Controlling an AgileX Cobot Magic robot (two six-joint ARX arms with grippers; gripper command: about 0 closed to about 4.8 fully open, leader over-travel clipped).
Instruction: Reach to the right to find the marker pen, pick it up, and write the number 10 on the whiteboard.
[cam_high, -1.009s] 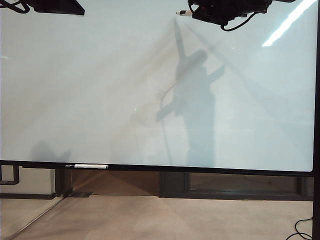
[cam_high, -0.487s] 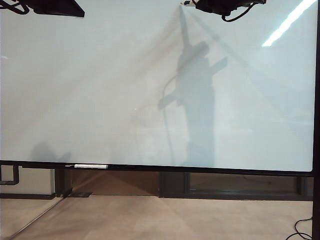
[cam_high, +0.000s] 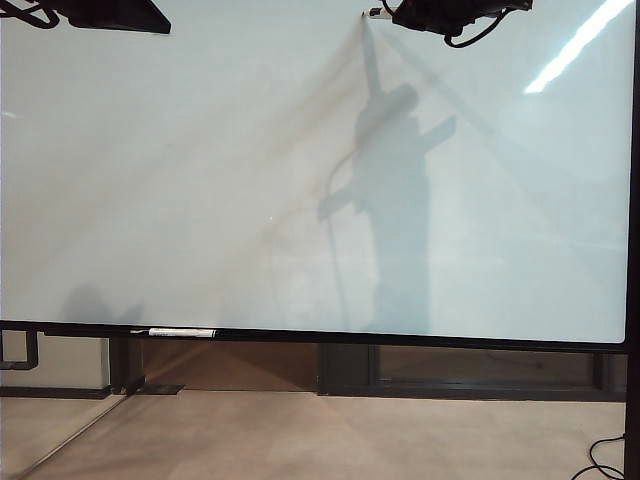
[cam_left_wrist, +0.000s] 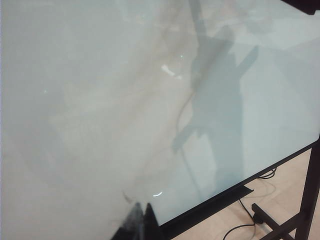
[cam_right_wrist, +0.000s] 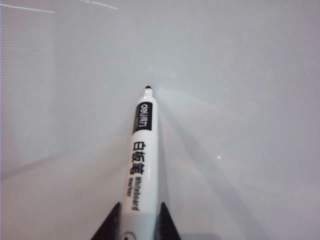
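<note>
Right now I have the marker pen (cam_right_wrist: 141, 150) clamped in the right gripper (cam_right_wrist: 138, 220), its two dark fingers closed against either side of the white barrel, low down near the back end. That leaves most of the barrel and the dark tip standing clear in front of the jaws, which I judge is what I want for writing: the nib leads and the fingers stay off the board. In the right wrist view the tip points straight at the glossy whiteboard (cam_high: 200, 180) and looks very near it; I cannot tell whether it is touching.

From the exterior view the right gripper (cam_high: 390, 12) sits at the very top edge of the picture, right of the middle, with the pen's tip (cam_high: 374, 13) poking out toward the left. High on the board seems a sensible place to start the number 10, with room below to pull a vertical stroke down. No strokes show on the board yet, so the writing is not begun.

My left gripper (cam_left_wrist: 140, 225) is parked off to the left, only its dark fingertips showing at the edge of its own wrist view; they look close together, holding nothing. A second white marker (cam_high: 182, 332) lies on the board's black bottom rail, well apart from both arms.
</note>
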